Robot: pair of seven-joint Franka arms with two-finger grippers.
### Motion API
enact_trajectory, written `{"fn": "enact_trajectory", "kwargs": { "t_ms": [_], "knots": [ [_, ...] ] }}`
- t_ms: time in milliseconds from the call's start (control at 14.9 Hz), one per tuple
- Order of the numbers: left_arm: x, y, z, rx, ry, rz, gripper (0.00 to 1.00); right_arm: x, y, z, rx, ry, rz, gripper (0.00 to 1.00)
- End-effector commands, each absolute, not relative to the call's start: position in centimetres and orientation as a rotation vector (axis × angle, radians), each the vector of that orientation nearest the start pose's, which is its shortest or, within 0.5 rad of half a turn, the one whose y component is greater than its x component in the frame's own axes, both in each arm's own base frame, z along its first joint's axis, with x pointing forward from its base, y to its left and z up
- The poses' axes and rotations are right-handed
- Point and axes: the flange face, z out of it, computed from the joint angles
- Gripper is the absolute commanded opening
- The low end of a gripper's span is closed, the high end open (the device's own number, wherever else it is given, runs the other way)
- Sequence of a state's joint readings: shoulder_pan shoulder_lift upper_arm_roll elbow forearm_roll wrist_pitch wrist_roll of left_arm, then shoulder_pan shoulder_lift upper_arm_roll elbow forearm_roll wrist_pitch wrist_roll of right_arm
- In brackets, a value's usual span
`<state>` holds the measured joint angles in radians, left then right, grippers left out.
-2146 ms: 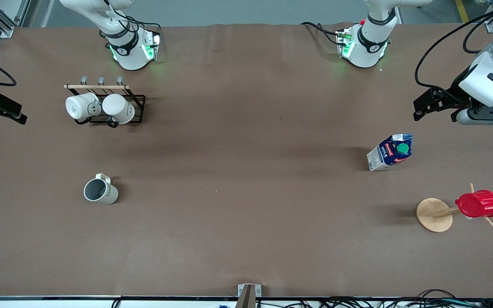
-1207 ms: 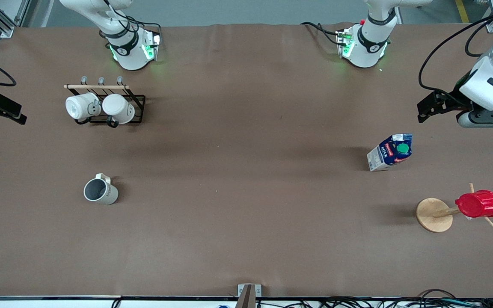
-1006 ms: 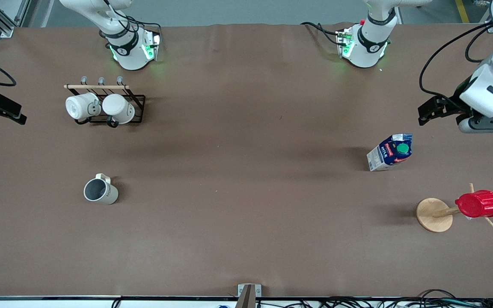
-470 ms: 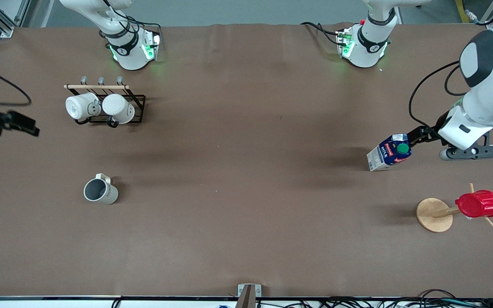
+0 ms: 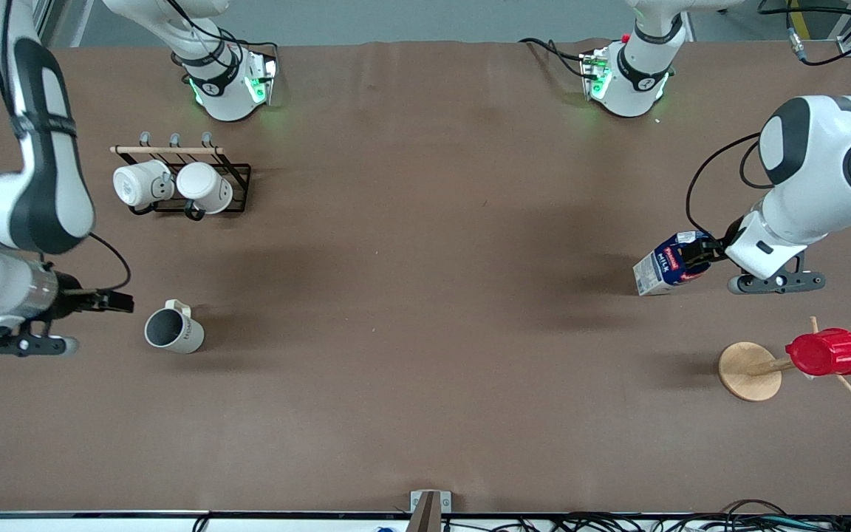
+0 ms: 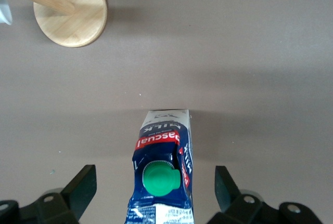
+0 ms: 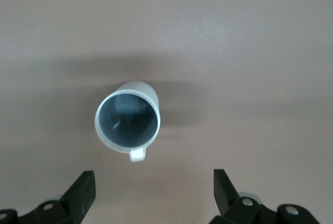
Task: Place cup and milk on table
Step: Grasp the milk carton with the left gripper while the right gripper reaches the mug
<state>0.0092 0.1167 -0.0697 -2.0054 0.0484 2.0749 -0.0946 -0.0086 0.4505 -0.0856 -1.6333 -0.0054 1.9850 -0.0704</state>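
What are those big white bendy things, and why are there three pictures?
They are two robot arms. One picture looks down from high above the brown table; the other two come from cameras on the arms' wrists. The left gripper is open, its fingers still above the blue milk carton. The right gripper is open too, still well higher than the cup, which stands upright. Nothing is held. Also there: two white mugs on a black rack and a red cup on a wooden stand.
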Motion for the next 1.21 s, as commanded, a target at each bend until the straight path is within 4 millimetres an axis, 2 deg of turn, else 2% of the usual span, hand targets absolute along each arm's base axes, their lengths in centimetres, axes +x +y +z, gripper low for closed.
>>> {"fn": "enact_trajectory", "kwargs": {
  "t_ms": [0,201,335,470,604,738,805,872,939,1006,1073,1140],
  "knots": [
    [56.0,-3.2,37.7,-3.103,-0.017,0.066,1.00,65.5,-6.4,30.9,-3.167,0.000,0.132,1.00],
    [55.2,-3.1,36.0,-3.103,-0.012,0.062,1.00,65.4,-6.5,26.4,-3.139,0.037,0.116,1.00],
    [54.9,-2.8,35.4,-3.103,-0.018,0.074,1.00,65.6,-6.2,25.1,-3.127,0.049,0.106,1.00],
    [54.5,-2.5,34.6,-3.102,-0.020,0.081,1.00,65.8,-5.9,23.0,-3.128,0.050,0.086,1.00],
    [54.3,-2.5,34.3,-3.102,-0.020,0.083,0.99,65.6,-5.8,22.8,-3.126,0.048,0.108,0.92],
    [54.2,-2.5,34.1,-3.102,-0.022,0.086,0.98,65.5,-5.8,22.7,-3.126,0.045,0.108,0.79],
    [54.2,-2.5,34.1,-3.102,-0.022,0.083,0.97,65.5,-5.8,22.6,-3.126,0.043,0.110,0.64],
    [54.3,-2.6,33.8,-3.102,-0.022,0.088,0.95,65.6,-5.8,22.7,-3.126,0.038,0.108,0.38],
    [54.4,-2.6,33.6,-3.104,-0.021,0.079,0.92,65.6,-5.8,22.8,-3.126,0.012,0.105,0.18],
    [54.5,-2.6,33.6,-3.104,-0.026,0.069,0.81,65.6,-5.8,23.0,-3.126,0.005,0.103,0.06],
    [54.5,-2.7,33.6,-3.104,-0.030,0.069,0.68,65.7,-5.8,23.0,-3.124,0.006,0.100,0.00],
    [54.6,-2.6,33.8,-3.105,-0.033,0.062,0.48,65.7,-5.8,23.3,-3.116,0.015,0.096,0.00]
  ]
}}
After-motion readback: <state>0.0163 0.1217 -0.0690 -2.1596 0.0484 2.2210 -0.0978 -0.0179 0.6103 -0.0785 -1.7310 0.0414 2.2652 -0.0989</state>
